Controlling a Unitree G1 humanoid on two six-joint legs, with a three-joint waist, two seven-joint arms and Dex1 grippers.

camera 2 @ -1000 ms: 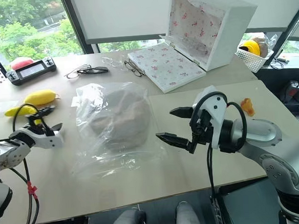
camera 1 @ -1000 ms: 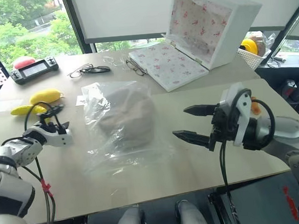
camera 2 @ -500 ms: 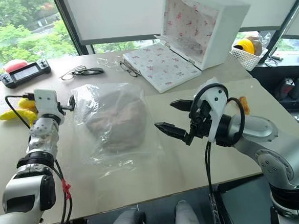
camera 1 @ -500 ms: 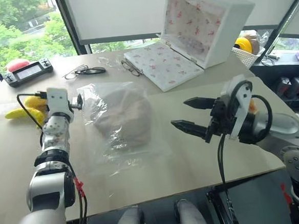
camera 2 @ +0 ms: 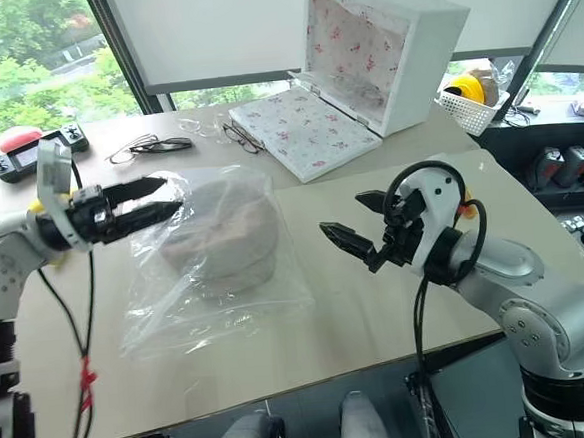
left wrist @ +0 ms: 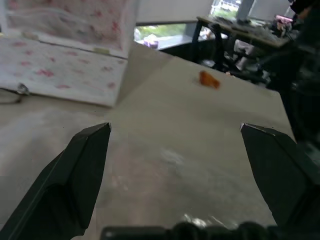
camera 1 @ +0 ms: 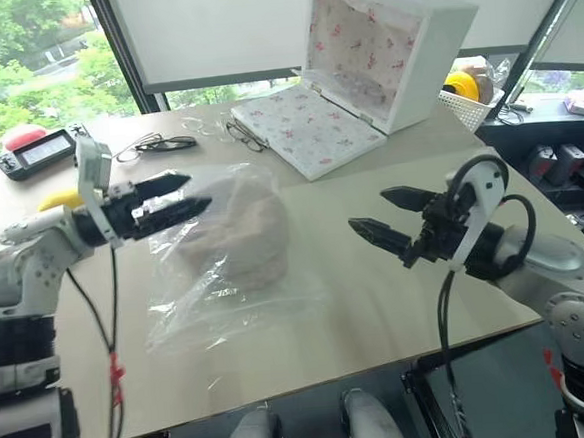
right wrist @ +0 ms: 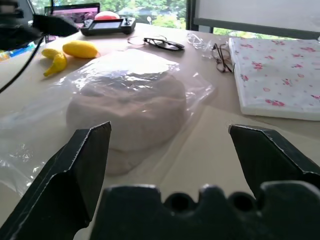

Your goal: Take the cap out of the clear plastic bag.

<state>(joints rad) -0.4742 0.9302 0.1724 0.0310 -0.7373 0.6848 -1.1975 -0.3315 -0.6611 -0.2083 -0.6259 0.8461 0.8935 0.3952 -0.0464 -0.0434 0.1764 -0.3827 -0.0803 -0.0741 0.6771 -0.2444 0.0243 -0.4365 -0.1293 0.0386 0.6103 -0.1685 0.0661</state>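
I'm at the approach: the soft beige fabric cap (camera 2: 218, 239) lies inside the clear crinkly plastic bag (camera 2: 211, 275) mid-table, unheld. Left claw (camera 2: 165, 196) and right claw (camera 2: 358, 224) flank it, fingers apart. Next I'd pin the bag and find its mouth.

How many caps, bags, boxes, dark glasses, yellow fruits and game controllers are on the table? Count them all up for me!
Cap: 1
Clear bag: 1
White box: 1
Dark-framed glasses: 2
Yellow fruits: 2
Game controller: 1
Total: 8
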